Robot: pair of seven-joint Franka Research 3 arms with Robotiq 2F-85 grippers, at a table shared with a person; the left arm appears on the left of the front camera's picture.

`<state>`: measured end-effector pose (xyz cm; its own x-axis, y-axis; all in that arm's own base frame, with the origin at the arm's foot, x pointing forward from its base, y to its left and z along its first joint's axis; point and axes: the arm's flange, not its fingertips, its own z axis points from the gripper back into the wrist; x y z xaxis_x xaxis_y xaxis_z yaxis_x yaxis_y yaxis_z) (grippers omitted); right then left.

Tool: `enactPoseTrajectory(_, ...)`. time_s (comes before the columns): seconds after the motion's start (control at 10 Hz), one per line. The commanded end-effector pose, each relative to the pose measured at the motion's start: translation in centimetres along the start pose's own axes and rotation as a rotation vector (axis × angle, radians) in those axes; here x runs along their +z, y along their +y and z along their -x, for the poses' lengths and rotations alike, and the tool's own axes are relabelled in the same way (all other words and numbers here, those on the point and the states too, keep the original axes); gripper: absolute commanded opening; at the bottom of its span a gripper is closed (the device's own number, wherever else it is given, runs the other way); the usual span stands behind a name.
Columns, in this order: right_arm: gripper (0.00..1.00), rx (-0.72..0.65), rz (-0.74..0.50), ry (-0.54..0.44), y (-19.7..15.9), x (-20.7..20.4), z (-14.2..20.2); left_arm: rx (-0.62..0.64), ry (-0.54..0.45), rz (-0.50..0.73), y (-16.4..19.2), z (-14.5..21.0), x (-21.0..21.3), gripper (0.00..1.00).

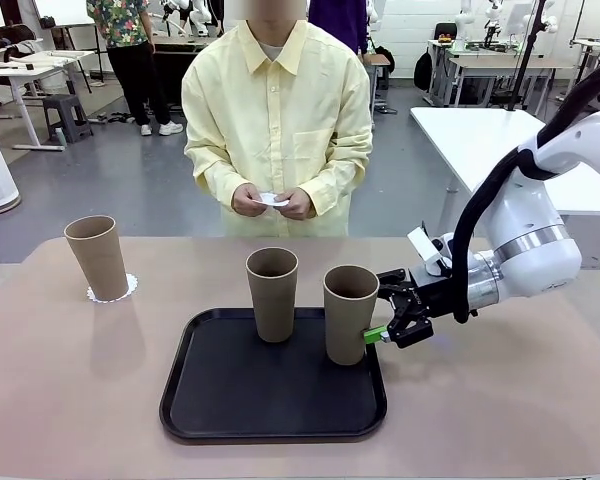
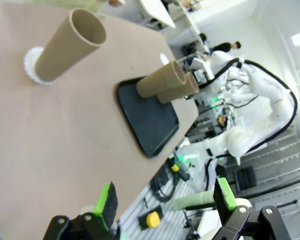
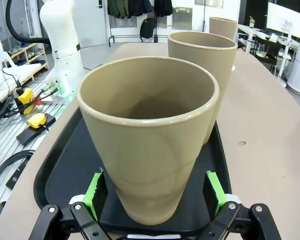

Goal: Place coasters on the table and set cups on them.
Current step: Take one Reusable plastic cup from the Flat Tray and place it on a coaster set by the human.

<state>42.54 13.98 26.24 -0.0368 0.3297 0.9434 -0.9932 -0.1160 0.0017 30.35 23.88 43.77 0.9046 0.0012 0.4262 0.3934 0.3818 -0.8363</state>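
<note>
Tan table (image 1: 70, 400) lies bare at the front view's lower left and lower right. Black tray (image 1: 270, 405) sits bottom centre, carrying a middle cup (image 1: 273, 295) and a right cup (image 1: 348, 318). The right gripper (image 1: 382, 312) reaches in level from the right edge. Its unclenched fingers straddle the right cup without gripping. Third cup (image 1: 97, 258) stands upper left on a coaster (image 1: 128, 291). Left gripper (image 2: 165, 197) hangs released, empty.
</note>
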Motion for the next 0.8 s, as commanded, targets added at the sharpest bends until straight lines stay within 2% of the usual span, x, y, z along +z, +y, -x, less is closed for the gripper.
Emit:
enactPoseTrajectory(0.0, 1.00, 0.010, 0.031, -0.005, -0.88, -1.31, 0.44, -0.003, -0.006, 0.008, -0.18, 0.02, 0.12, 1.00)
enactPoseTrajectory(0.7, 1.00, -0.001, 0.014, -0.015, -1.20, -2.20, 0.26, -0.003, -0.006, 0.008, -0.18, 0.02, 0.12, 1.00)
